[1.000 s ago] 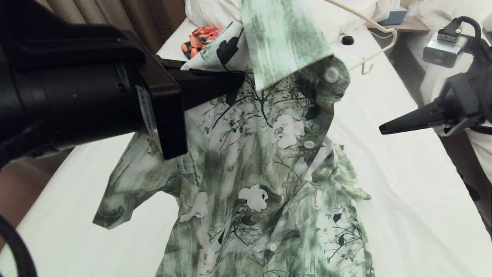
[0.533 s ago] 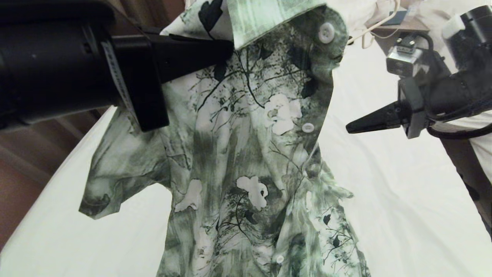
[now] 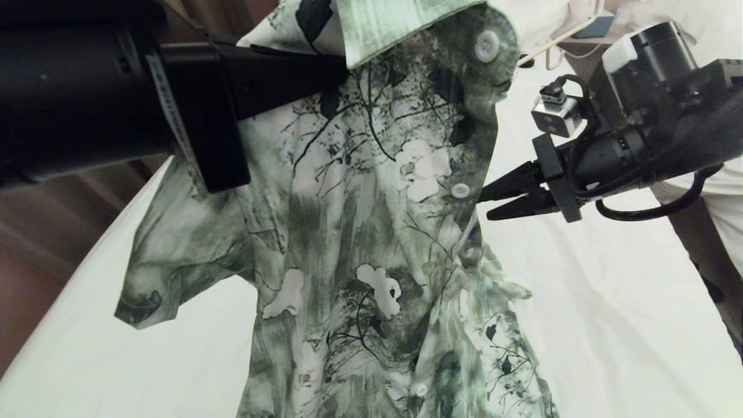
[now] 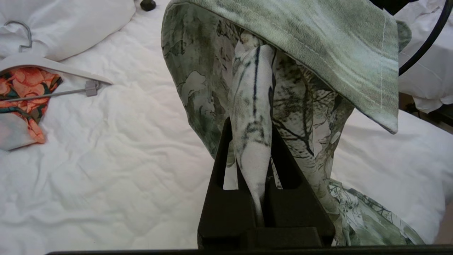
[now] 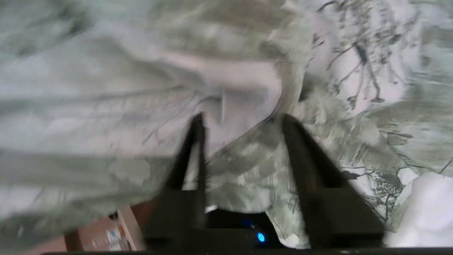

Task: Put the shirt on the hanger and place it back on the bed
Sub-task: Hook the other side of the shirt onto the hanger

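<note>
The green and white floral shirt [image 3: 371, 232] hangs over the bed [image 3: 609, 302], its hem trailing on the sheet. My left gripper [image 3: 342, 69] is shut on a fold near the collar. In the left wrist view a bunched strip of shirt [image 4: 311, 46] is pinched in the left gripper [image 4: 250, 124]. My right gripper [image 3: 486, 205] is open, its tips at the buttoned front edge. In the right wrist view blurred shirt cloth [image 5: 106, 71] lies in front of the open right gripper [image 5: 243, 118]. A piece of the cream hanger [image 3: 560, 39] shows behind the shirt.
A thicker white hanger [image 4: 53, 65] with an orange floral garment [image 4: 21, 88] lies by a pillow [image 4: 70, 21]. A small black object [image 4: 148, 4] sits further up the sheet. A bedside surface [image 3: 603, 38] stands beyond the bed's right edge.
My left gripper has lifted the shirt higher. My right gripper has opened, turned and moved left up to the shirt's buttoned edge.
</note>
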Controlling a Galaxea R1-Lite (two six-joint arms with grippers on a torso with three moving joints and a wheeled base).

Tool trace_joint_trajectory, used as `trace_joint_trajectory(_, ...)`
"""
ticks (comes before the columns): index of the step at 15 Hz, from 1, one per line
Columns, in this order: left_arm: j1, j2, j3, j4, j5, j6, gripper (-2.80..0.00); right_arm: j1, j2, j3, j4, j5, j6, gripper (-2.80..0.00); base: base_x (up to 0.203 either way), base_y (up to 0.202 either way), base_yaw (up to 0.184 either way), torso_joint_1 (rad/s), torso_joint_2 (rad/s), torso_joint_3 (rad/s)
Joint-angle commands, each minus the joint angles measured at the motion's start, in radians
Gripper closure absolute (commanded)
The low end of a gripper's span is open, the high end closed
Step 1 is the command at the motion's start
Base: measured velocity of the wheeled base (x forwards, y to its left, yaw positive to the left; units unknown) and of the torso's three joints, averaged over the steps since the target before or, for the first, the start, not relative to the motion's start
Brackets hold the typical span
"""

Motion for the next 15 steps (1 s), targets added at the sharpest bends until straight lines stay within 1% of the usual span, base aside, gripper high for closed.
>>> trace_joint_trajectory(1, 0.001, 0.001, -0.004, 0.0, 0.001, 0.002, 0.0, 0.008, 0.011, 0.002, 0.002, -0.026, 0.01, -2.8, 0.0, 0.0, 0.0, 0.0, 0.0, 0.0)
trace_joint_trajectory(2, 0.001, 0.002, -0.004, 0.0, 0.001, 0.002, 0.0, 0.013, 0.017, 0.002, 0.001, -0.065, 0.024, -2.8, 0.0, 0.0, 0.0, 0.0, 0.0, 0.0)
trace_joint_trajectory(3, 0.001, 0.001, -0.002, 0.0, 0.001, 0.002, 0.0, 0.018, 0.026, 0.006, 0.001, -0.082, 0.035, -2.8, 0.0, 0.0, 0.0, 0.0, 0.0, 0.0)
trace_joint_trajectory(5, 0.001, 0.001, -0.002, -0.002, 0.001, 0.002, 0.0, 0.032, 0.03, 0.026, -0.013, -0.079, 0.037, -2.8, 0.0, 0.0, 0.0, 0.0, 0.0, 0.0)
trace_joint_trajectory(7, 0.001, 0.001, -0.008, -0.002, 0.002, 0.002, 0.0, 0.043, 0.031, 0.076, -0.106, -0.079, 0.049, -2.8, 0.0, 0.0, 0.0, 0.0, 0.0, 0.0)
trace_joint_trajectory(9, 0.003, -0.005, -0.008, 0.0, 0.002, 0.002, 0.0, 0.055, 0.028, 0.135, -0.247, -0.077, 0.1, -2.8, 0.0, 0.0, 0.0, 0.0, 0.0, 0.0)
trace_joint_trajectory(10, 0.004, -0.007, -0.008, 0.0, 0.002, 0.002, 0.0, 0.063, 0.03, 0.154, -0.293, -0.071, 0.115, -2.8, 0.0, 0.0, 0.0, 0.0, 0.0, 0.0)
trace_joint_trajectory(12, 0.006, -0.007, -0.008, 0.0, 0.002, 0.002, 0.0, 0.079, 0.027, 0.155, -0.301, -0.071, 0.119, -2.8, 0.0, 0.0, 0.0, 0.0, 0.0, 0.0)
trace_joint_trajectory(13, 0.006, -0.006, -0.009, 0.0, 0.002, 0.003, 0.0, 0.08, 0.023, 0.153, -0.301, -0.07, 0.119, 0.0, 0.0, 0.0, 0.0, 0.0, 0.0, 0.0)
trace_joint_trajectory(15, 0.006, -0.005, -0.016, 0.0, 0.002, 0.002, 0.0, 0.082, 0.022, 0.151, -0.301, -0.07, 0.119, 0.0, 0.0, 0.0, 0.0, 0.0, 0.0, 0.0)
